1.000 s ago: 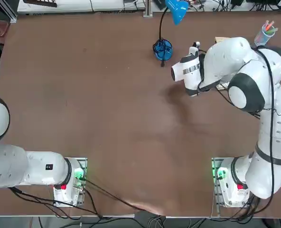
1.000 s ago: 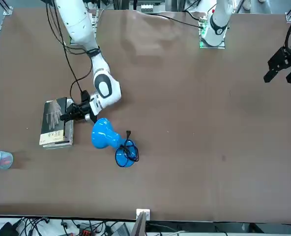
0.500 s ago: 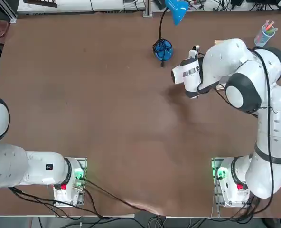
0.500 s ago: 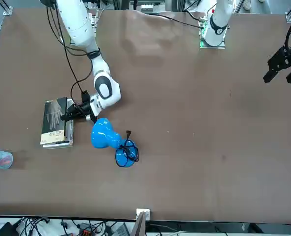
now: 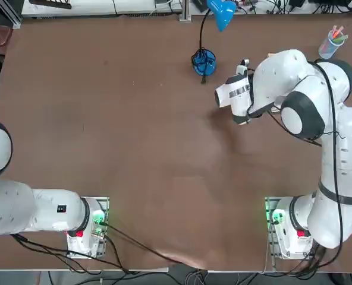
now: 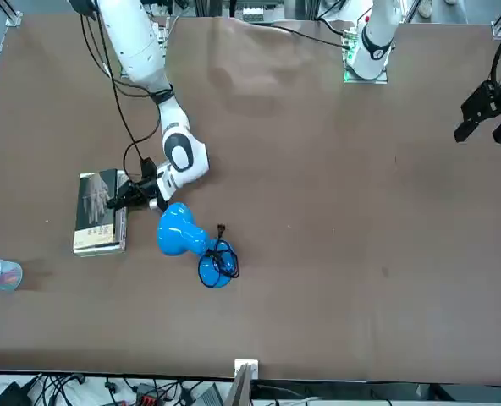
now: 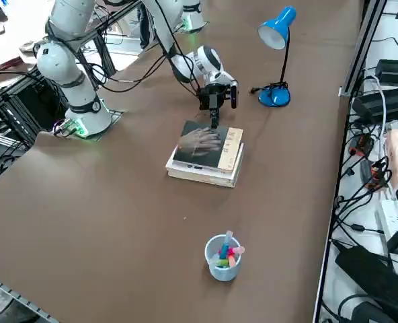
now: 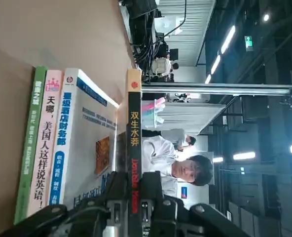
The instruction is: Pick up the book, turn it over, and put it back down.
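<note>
The right gripper (image 8: 134, 191) is holding the thin paperback book with a dark grey cover and a pale hand picture (image 7: 208, 145), its two black fingers (image 8: 150, 190) pressing on opposite covers and leaving only the book's thickness between them. The paperback is lying roughly flat over a small stack of books, its hand picture facing up and its cream band running along one side. A gap is showing between it and the white book with blue lettering (image 8: 89, 143), the nearest of the stack (the height of that gap cannot be judged). Next in the stack are coming a pink-spined book (image 8: 46, 143) and a green-spined book (image 8: 30, 143).

The stack is resting on the brown table (image 7: 132, 215). A glossy blue desk lamp (image 7: 274, 96) is standing near the gripper, and a pale blue cup of coloured pieces (image 7: 222, 261) is standing apart from the books. A person in a white top (image 8: 158, 153) is showing beyond the table in the wrist view.
</note>
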{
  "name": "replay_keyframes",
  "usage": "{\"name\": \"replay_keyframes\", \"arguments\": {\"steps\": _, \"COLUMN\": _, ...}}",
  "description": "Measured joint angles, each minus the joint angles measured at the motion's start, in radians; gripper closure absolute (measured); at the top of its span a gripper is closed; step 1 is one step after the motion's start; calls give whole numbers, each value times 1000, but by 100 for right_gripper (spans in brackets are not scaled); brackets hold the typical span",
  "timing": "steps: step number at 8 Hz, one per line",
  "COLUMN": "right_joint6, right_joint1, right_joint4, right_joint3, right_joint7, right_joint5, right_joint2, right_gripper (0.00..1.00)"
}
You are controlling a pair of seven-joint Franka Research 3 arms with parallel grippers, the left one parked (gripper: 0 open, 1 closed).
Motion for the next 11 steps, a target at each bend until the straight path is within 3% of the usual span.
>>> {"name": "replay_keyframes", "arguments": {"steps": 9, "right_joint6": 3, "right_joint1": -10, "right_joint4": 0, "right_joint3": -3, "right_joint7": 16, "right_joint5": -2, "right_joint2": 20, "right_gripper": 88}}
{"name": "replay_keyframes", "arguments": {"steps": 10, "right_joint6": 6, "right_joint1": -11, "right_joint4": 0, "right_joint3": -3, "right_joint7": 22, "right_joint5": -2, "right_joint2": 20, "right_gripper": 84}}
{"name": "replay_keyframes", "arguments": {"steps": 11, "right_joint6": 9, "right_joint1": -11, "right_joint4": 0, "right_joint3": -3, "right_joint7": 27, "right_joint5": -2, "right_joint2": 20, "right_gripper": 73}}
